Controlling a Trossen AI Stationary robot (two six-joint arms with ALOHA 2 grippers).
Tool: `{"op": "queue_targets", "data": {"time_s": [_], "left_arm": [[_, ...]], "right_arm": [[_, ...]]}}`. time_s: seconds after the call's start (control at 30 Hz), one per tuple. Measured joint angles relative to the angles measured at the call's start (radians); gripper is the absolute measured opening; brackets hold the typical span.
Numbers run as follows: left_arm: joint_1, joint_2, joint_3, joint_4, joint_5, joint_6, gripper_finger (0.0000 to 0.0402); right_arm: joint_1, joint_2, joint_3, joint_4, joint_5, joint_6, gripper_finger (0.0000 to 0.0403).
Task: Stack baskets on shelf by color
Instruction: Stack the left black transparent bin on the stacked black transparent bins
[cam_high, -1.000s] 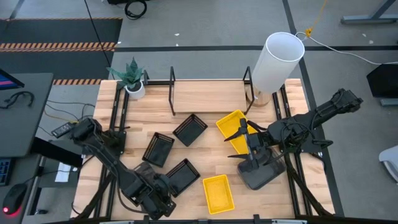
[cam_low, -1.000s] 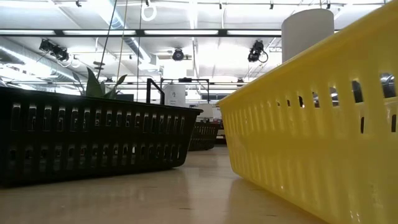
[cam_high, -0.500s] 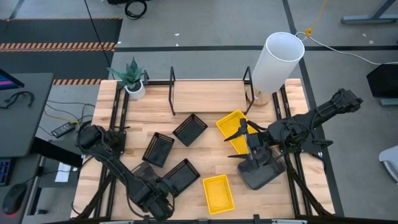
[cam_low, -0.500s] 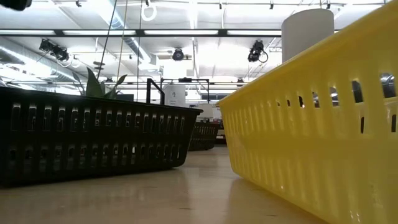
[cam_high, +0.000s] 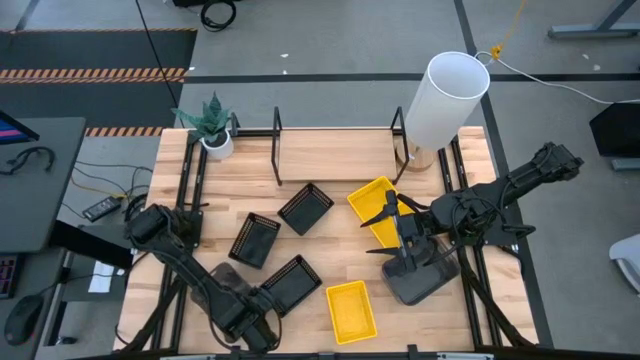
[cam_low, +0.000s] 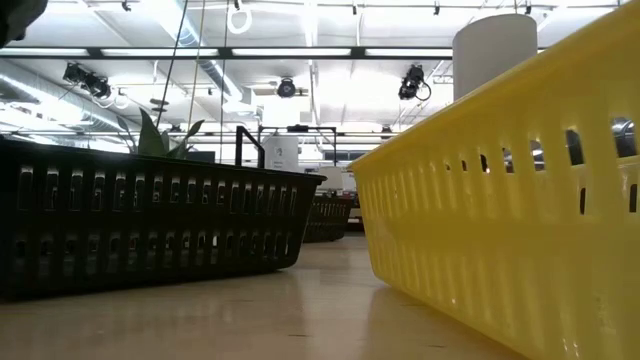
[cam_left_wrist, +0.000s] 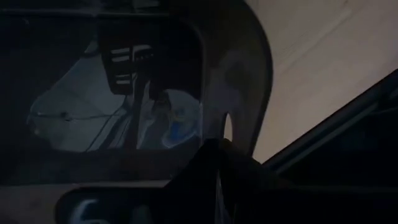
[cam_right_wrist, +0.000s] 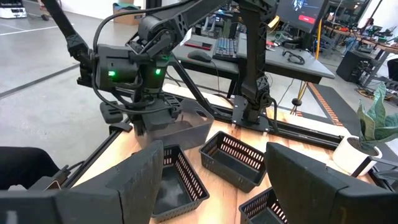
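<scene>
My left gripper (cam_high: 243, 312) has its jaws closed on the rim of a large dark grey solid plastic basket (cam_right_wrist: 177, 124) at the near left of the pale wooden table (cam_high: 330, 160). My right gripper (cam_high: 392, 232) hangs with jaws wide open, gripping nothing, over bright yellow slatted baskets (cam_high: 375, 205) right of centre. The long light-wood shelf with black bracket uprights (cam_high: 335, 150) stands along the far edge, with three black slatted baskets (cam_high: 306, 207) lying between it and my left gripper.
</scene>
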Motion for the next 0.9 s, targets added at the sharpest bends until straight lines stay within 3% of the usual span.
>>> {"op": "queue_targets", "data": {"time_s": [0.2,0.43,0.67,0.77,0.9], "left_arm": [[-0.007,-0.003,0.07,-0.047,0.038,0.029,0.0006],[-0.018,-0.006,0.305,-0.221,0.04,0.184,0.0006],[-0.041,-0.009,0.52,-0.455,-0.058,0.228,0.0006],[-0.055,-0.008,0.571,-0.497,-0.158,0.368,0.0006],[-0.066,-0.008,0.58,-0.48,-0.305,0.731,0.0006]], "right_arm": [[0.0,0.0,0.0,0.0,0.0,0.0,0.0284],[0.0,0.0,0.0,0.0,0.0,0.012,0.0284],[0.0,0.0,0.0,-0.017,0.0,0.029,0.0284],[0.0,0.0,0.0,-0.017,-0.002,0.029,0.0284],[0.0,-0.003,0.0,-0.02,-0.056,0.017,0.0284]]}}
